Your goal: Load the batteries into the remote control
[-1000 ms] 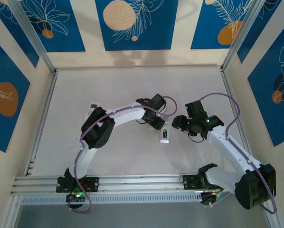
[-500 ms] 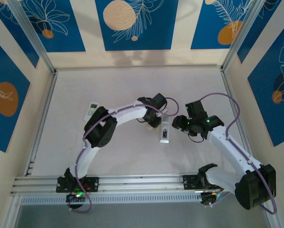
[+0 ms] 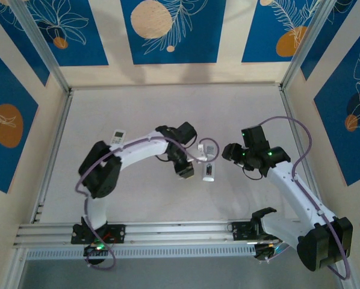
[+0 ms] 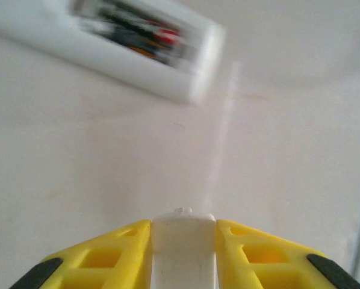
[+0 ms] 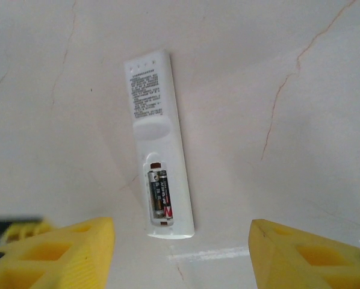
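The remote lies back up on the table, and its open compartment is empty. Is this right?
No: it is not empty, it holds two batteries, as the right wrist view shows. The remote does lie back up on the table.

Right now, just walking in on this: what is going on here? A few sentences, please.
A white remote lies face down, its battery bay open with two batteries sitting in it. The right fingers are spread open near it, holding nothing. The left fingers are closed on a small white piece, possibly the bay's cover, a little away from the remote.
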Robot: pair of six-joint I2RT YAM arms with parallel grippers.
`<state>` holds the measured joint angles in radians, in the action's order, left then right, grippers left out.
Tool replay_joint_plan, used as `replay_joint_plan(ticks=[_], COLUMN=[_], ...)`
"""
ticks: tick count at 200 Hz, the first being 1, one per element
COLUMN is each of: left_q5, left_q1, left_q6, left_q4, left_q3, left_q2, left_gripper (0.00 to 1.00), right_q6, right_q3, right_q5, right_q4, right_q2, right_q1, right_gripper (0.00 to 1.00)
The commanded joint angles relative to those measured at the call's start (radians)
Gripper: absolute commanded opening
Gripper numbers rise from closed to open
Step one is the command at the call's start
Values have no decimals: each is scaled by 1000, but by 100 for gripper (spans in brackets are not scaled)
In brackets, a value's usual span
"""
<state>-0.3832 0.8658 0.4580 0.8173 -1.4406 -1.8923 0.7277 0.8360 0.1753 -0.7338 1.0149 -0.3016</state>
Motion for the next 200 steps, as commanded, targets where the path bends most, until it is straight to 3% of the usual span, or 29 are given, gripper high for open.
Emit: replay_joint_plan(ticks=[1, 36, 72, 94, 106, 119, 133, 139, 149, 168, 200], left_q5=[-63, 115, 263, 249, 234, 166, 58, 55, 50, 49, -5], left_q1=[50, 145, 240, 239, 222, 154, -16, -91, -202, -368, -543], left_q6=[279, 386, 464, 410, 309, 85, -269, -405, -615, -767, -888], left_q4=[33, -57, -253, -394, -546, -673, -799, -859, -875, -713, -477], left_q3=[113, 136, 179, 250, 342, 420, 507, 550, 598, 583, 539], left_q2=[51, -3, -33, 84, 215, 368, 523, 579, 651, 719, 734], left_gripper=[30, 35, 38, 48, 56, 67, 86, 92, 100, 100, 99], right_q6=[-25, -22, -29, -72, -129, -188, -254, -287, -340, -474, -611], right_q3=[36, 46, 56, 52, 41, 27, 9, 0, -5, 7, 106], right_q5=[-28, -40, -33, -73, -138, -161, -144, -138, -141, -167, -195], right_q4=[-12, -8, -34, -19, 18, 54, 101, 124, 160, 199, 120], right_q2=[-15, -4, -10, -14, -13, -16, -13, -8, 13, 92, 323], right_q1=[7, 12, 13, 10, -9, -63, -152, -195, -260, -406, -617], right_gripper=[62, 62, 62, 62, 64, 69, 81, 88, 91, 91, 88])
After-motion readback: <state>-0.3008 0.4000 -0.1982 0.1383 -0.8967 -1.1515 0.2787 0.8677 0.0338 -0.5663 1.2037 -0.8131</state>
